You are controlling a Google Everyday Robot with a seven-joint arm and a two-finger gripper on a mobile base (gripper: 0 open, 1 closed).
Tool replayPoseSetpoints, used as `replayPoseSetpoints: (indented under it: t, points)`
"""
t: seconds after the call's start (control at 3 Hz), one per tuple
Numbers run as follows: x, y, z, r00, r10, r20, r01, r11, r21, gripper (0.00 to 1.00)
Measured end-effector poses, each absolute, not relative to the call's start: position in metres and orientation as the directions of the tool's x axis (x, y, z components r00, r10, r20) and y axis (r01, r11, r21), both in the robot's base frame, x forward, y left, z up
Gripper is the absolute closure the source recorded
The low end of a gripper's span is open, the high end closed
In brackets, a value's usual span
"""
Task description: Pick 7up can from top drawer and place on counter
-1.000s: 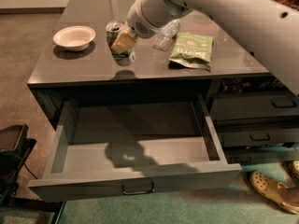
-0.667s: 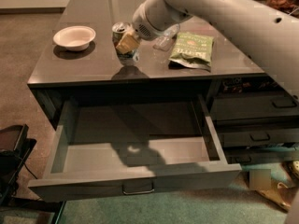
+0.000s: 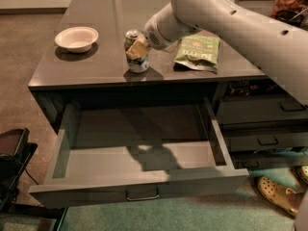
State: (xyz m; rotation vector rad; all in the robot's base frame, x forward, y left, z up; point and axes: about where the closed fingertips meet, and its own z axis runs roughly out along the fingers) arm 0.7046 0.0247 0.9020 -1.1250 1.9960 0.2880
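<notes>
The 7up can [image 3: 136,64] stands upright on the counter [image 3: 96,13], near its front edge and left of the middle. My gripper [image 3: 138,49] reaches in from the upper right and is shut around the can's upper half, with one yellowish finger [image 3: 136,50] across its front. The can's base appears to rest on the counter. The top drawer [image 3: 139,189] is pulled fully open below, and its inside is empty. Its small metal handle [image 3: 142,195] faces the camera.
A white bowl [image 3: 76,38] sits on the counter's left part. A green snack bag [image 3: 197,51] lies right of the can, under my arm. Narrower closed drawers [image 3: 260,112] are at the right. Shoes [image 3: 279,194] lie on the floor at lower right, and a dark object [image 3: 12,162] stands at lower left.
The gripper has moved the can down and toward the counter's front edge, so the can now appears to rest on the counter. The drawer stays open and empty.
</notes>
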Motion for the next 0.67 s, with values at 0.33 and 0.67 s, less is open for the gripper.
replayPoseSetpoints:
  t: [0.33,0.67]
  points:
    - [0.7047,0.0149,0.8929,-0.315,-0.572,-0.757,-0.772,0.618,-0.146,1.0]
    - [0.7047,0.015,0.8929,-0.315,-0.573,-0.757,-0.772,0.618,-0.146,0.81]
